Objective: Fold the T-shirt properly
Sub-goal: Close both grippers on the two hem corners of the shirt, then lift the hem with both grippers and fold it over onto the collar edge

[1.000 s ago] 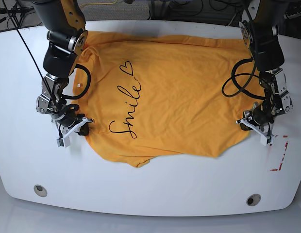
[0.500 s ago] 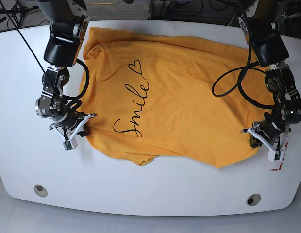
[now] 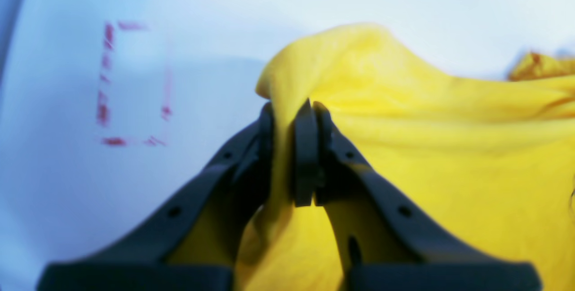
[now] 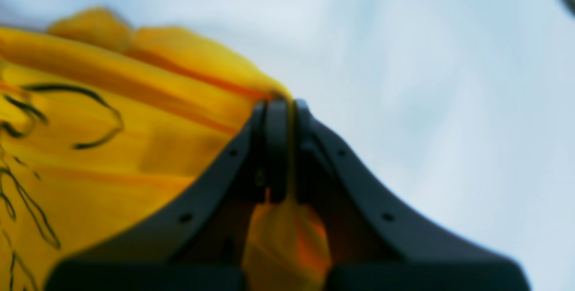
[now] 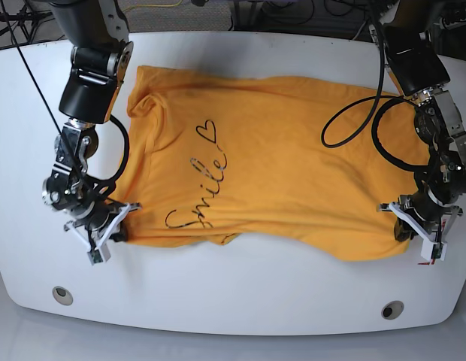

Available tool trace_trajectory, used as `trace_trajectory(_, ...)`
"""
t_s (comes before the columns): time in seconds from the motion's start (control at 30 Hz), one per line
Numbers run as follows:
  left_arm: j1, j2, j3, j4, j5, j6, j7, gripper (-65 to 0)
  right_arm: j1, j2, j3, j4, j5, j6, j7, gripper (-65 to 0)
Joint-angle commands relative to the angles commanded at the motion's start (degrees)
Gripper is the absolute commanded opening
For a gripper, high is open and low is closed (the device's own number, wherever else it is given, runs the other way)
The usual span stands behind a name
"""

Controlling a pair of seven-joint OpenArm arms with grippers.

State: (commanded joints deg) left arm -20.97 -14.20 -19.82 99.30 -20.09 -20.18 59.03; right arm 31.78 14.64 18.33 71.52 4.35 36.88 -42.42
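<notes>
You are working with one T-shirt (image 5: 293, 158), orange-yellow, spread across the middle of the white table (image 5: 233, 293) with its black "Smile" lettering (image 5: 197, 197) and small heart outline (image 5: 207, 131) facing up. Judge it as light, soft and limp: it has no stiffness of its own, so any part you do not hold will sag, drag and wrinkle, and it should slide fairly easily over the smooth tabletop. Nothing about it looks fragile.

The best places to take it are the corners and hemmed edges, and that is where both claws sit. Your left claw (image 3: 289, 116) is pressed together on a bunched fold of the cloth at the shirt's edge, near the red dashed marking (image 3: 130, 84) on the table; the fabric rises in a hump just beyond the tips. Your right claw (image 4: 280, 107) is likewise pinching a thin edge of the shirt, with cloth showing between the closed tips and hanging behind them. In the base view the two claws hold opposite ends of the shirt's near side, well apart, with the near edge sagging slightly between them.

Count: one shirt, two claws, both gripping it. The table also shows two round holes (image 5: 62, 295) near its front edge. Keep the two pinches level when you lift, since a thin grip on soft cloth may slip.
</notes>
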Motion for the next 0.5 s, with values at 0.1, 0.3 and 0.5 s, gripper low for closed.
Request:
trace_trajectory(0.1, -2.46, 0.00, 0.00, 0.97, 0.00, 0.18, 0.00, -62.5, 3.43, 0.18, -0.26, 0.00, 0.00, 0.00, -0.18, -65.0)
trace_trajectory(0.3, -8.09, 0.00, -0.09, 4.40, 0.00, 4.22, 0.00, -62.4, 10.37, 2.99, -6.86, 0.00, 0.00, 0.00, -2.64, -65.0)
trace_trajectory(0.5, -16.35, -0.09, -0.09, 5.63, 0.00, 4.92, 2.29, -62.4, 18.46, 3.52, -8.53, 0.00, 0.00, 0.00, -3.87, -65.0)
